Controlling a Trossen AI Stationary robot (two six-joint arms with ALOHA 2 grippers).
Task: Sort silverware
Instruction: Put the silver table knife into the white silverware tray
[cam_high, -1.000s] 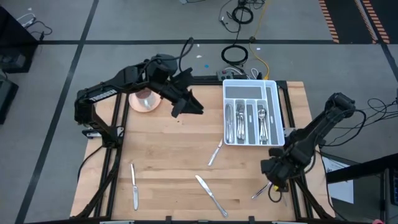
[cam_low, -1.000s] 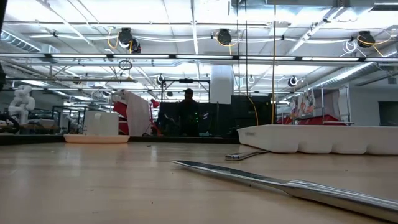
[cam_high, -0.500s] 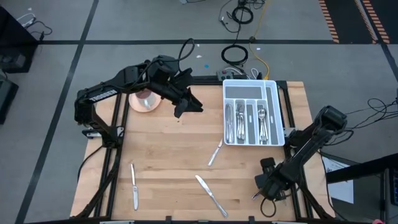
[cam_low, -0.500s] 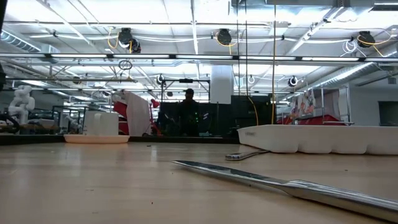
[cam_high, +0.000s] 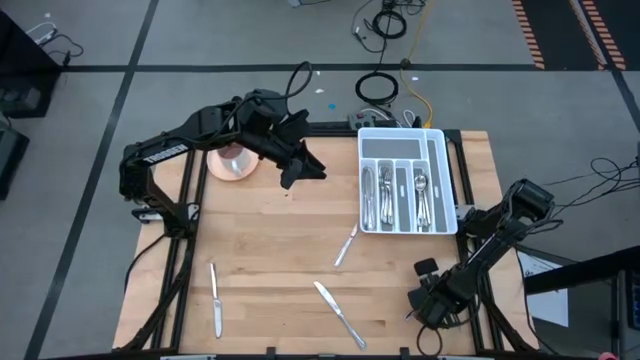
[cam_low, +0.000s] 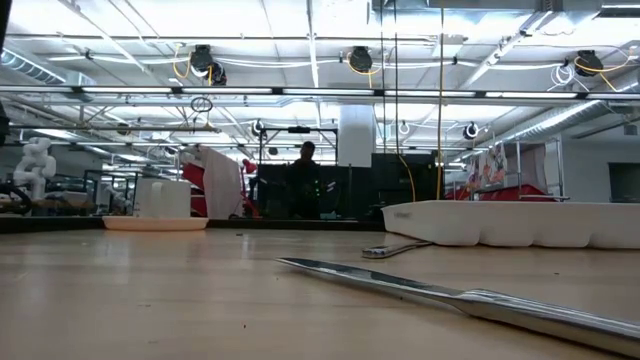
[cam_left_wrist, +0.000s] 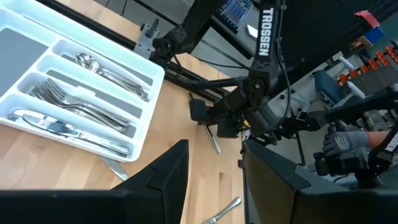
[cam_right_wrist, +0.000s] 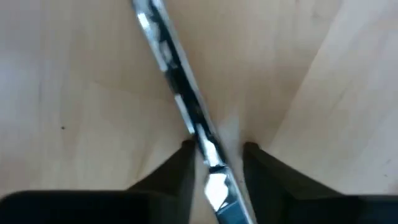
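Silverware piece, slim shiny metal (cam_right_wrist: 186, 106), lies between my right gripper's (cam_right_wrist: 214, 155) parted jaws; stiff, slippery, so I'd pinch mid-handle.

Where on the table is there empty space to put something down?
The widest bare wood lies in the middle of the table, between the pink bowl, the white tray and the loose knives. Three of the tray's compartments hold silverware. It is busy at the near right corner, where the right gripper straddles a piece of cutlery.
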